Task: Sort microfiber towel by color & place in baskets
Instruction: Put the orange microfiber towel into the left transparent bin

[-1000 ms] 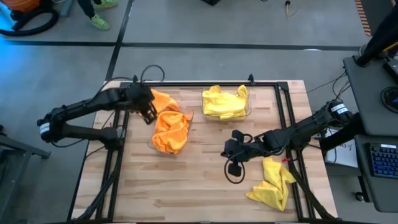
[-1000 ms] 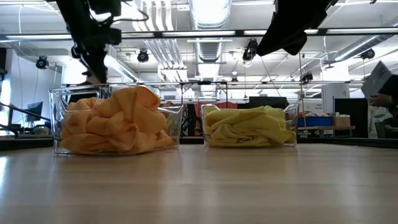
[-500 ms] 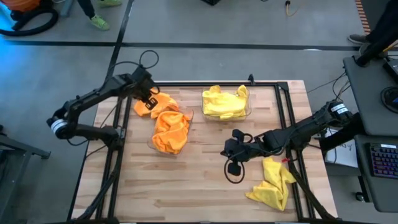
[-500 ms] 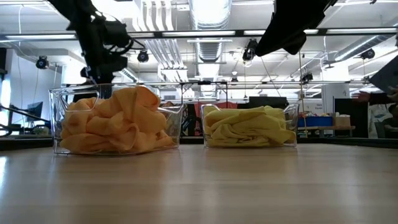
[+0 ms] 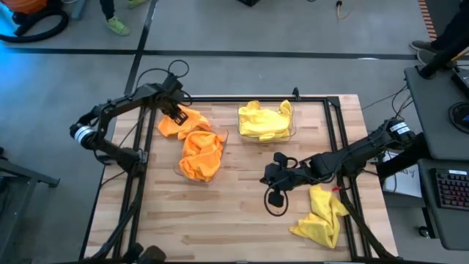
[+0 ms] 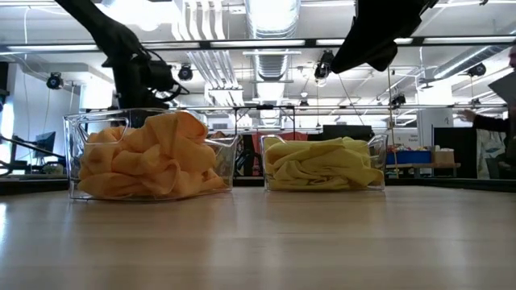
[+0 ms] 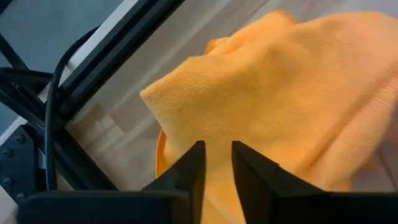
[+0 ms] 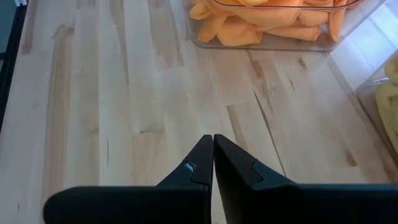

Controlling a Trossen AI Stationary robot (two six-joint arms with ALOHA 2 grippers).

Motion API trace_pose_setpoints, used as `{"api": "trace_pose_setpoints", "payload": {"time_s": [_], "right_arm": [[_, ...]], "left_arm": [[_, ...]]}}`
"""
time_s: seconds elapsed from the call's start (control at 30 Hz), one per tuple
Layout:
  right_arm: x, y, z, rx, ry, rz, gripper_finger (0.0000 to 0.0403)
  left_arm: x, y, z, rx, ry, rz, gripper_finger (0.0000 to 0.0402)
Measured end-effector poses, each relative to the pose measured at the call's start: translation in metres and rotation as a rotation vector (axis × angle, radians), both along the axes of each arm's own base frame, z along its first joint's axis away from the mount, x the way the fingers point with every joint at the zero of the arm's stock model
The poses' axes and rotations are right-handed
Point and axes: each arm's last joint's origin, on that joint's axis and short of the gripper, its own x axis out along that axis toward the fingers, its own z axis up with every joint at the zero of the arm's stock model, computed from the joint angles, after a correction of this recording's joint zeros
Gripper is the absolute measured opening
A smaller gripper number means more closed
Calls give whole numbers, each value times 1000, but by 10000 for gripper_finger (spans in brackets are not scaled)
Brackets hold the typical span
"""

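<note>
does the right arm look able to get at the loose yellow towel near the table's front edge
Probably yes. The right gripper hovers shut and empty over bare wood, and the yellow towel lies in the open just beside it, outside both baskets, with nothing on top. The gripper would need to open first.

Low view: both arms cut off by top edge, neither hand clearly shown. Right wrist view: orange basket [image 8: 273, 31] cropped at top, yellow basket [image 8: 382, 93] cropped at the side. Left wrist view: orange towel [image 7: 280, 118] runs off frame, far part blurred. Basket walls under orange pile [image 5: 199, 150] barely visible from above.
</note>
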Motion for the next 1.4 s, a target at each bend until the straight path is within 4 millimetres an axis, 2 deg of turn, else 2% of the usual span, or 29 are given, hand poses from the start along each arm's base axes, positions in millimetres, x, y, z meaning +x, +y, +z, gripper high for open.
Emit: {"api": "trace_pose_setpoints", "payload": {"time_s": [0.13,0.23,0.4,0.93,1.03,1.13,1.4], "right_arm": [[0,0,0,1,0,-1,9],[0,0,-1,-5,0,-8,9],[0,-1,-1,-15,-4,-19,9],[0,-1,-2,-13,-10,-18,9],[0,-1,-3,-13,-8,-18,9],[-1,-1,-4,-13,-8,-19,9],[-2,-1,-8,-10,-4,-24,9]], "left_arm": [[1,9,-8,9,16,26,113],[1,13,-13,58,90,71,153],[1,17,-19,72,143,95,196],[8,25,-37,30,120,81,205],[9,27,-44,10,138,71,196],[11,29,-50,0,150,59,168],[11,30,-53,-7,159,50,16]]}}
